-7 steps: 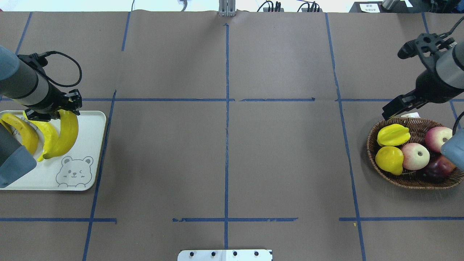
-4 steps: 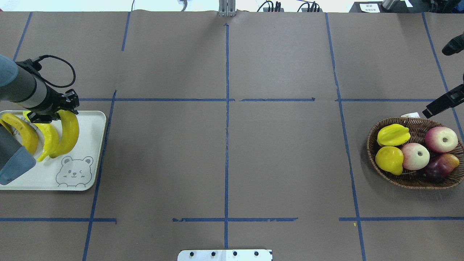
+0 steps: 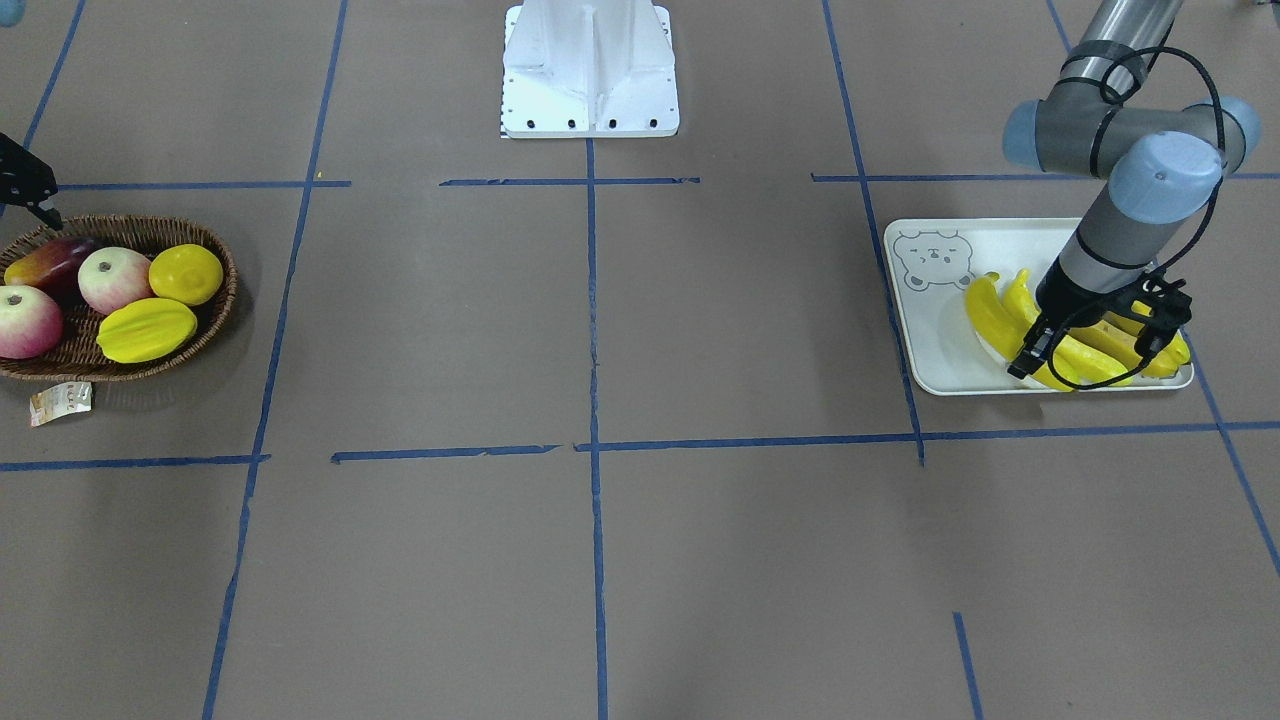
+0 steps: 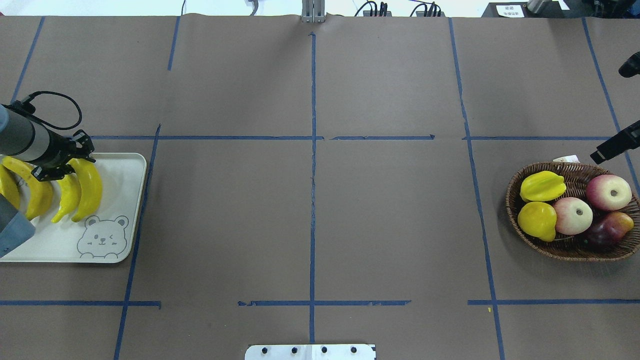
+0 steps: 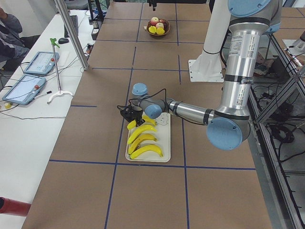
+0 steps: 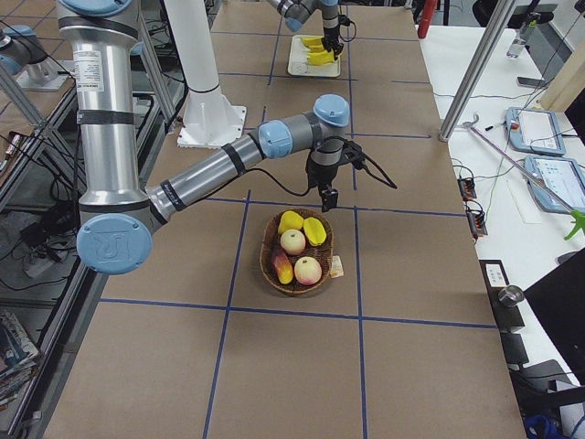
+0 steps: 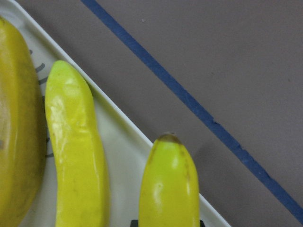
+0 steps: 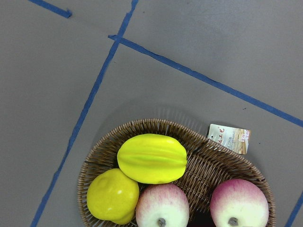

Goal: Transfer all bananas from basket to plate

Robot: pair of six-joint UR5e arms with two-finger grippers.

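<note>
My left gripper is low over the plate and shut on the far end of a yellow banana. That banana fills the lower middle of the left wrist view, its tip over the plate's rim. Three more bananas lie side by side on the plate next to it. The basket at the right holds no banana. My right gripper hangs beyond the basket's far rim, mostly out of frame. It is open.
The basket holds a starfruit, a lemon, two pink apples and a dark red fruit. A paper tag lies at its rim. The robot's base plate stands at the near middle edge.
My left gripper has carried the banana leftward and down, close beside the other bananas on the plate. My right arm has pulled back from over the basket to the view's right edge.
</note>
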